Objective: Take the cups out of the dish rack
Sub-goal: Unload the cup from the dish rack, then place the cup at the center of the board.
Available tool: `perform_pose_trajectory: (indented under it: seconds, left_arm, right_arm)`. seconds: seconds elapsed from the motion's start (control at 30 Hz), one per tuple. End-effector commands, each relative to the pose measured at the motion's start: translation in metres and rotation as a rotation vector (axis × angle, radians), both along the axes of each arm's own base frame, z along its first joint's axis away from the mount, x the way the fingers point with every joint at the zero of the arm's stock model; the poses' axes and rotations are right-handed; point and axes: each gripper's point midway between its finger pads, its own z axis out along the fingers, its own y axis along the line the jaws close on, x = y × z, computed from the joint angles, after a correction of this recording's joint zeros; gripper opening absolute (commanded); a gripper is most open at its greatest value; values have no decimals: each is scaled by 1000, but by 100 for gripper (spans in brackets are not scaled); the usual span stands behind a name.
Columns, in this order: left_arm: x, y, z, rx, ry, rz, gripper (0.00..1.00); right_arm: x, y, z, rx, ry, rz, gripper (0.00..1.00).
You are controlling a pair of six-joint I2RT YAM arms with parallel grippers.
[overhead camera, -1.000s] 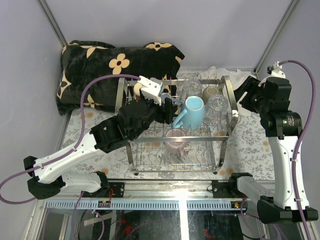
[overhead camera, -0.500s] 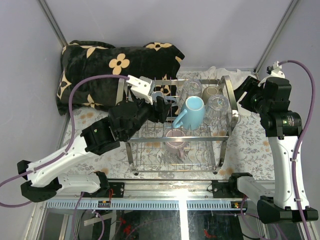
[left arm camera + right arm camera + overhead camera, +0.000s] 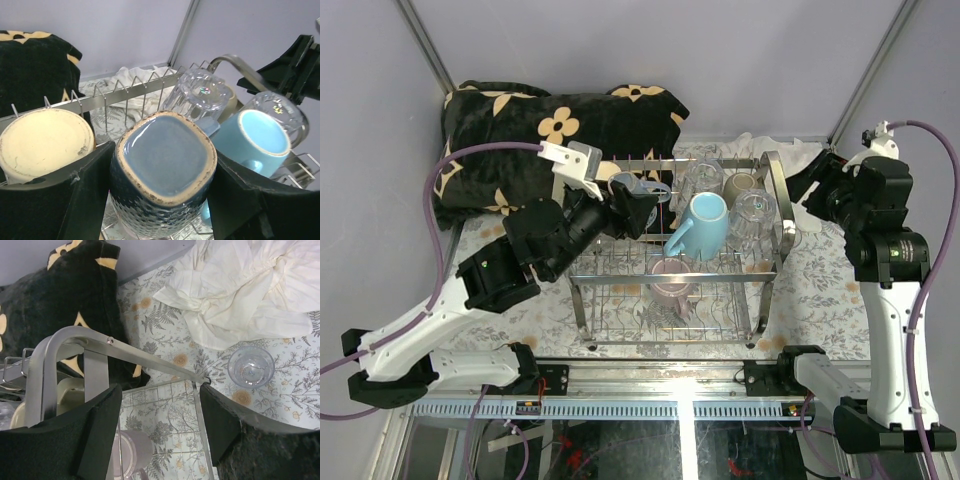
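Floral-patterned tablecloth runs out on both sides of the large chrome wire dish rack, and that is where your cups go. Your left gripper is clamped on the grey-blue, dimple-textured mug, one pad on each side, over the far left part of the rack's upper tier. The mug is inverted. Its long axis runs straight along the gripper's line of sight, base toward the wrist and mouth pointing down at the wires. I can't tell from these views whether its rim has cleared the tines, so draw back along that axis before you swing. The left arm is the nearer one, and cloth lies to its left. Your right gripper hangs with its jaws apart and empty above the rack's right end handle, near a clear glass standing on the cloth.
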Motion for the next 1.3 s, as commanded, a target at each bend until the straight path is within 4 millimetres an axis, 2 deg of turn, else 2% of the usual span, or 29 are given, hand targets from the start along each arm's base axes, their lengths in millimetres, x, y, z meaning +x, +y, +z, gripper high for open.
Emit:
perform_pose_trajectory:
  seconds: [0.0, 0.13, 0.4, 0.77, 1.13, 1.27]
  left_arm:
    - [-13, 6, 61, -203, -67, -48, 0]
    - [-17, 5, 76, -255, -77, -69, 0]
    - [-19, 7, 93, -335, -95, -72, 0]
    - [-18, 6, 103, -379, -99, -67, 0]
    - [-18, -2, 123, -463, -118, -97, 0]
    - [-19, 2, 133, -516, -146, -92, 0]
  right_arm:
    - [-4, 19, 72, 55, -254, 95, 71]
    - [-7, 26, 100, 87, -350, 123, 70]
    - [-13, 45, 133, 157, -486, 224, 70]
    - [-15, 50, 147, 177, -519, 251, 70]
    - [-50, 97, 189, 328, -672, 574, 70]
    - [-64, 112, 198, 470, -690, 706, 69]
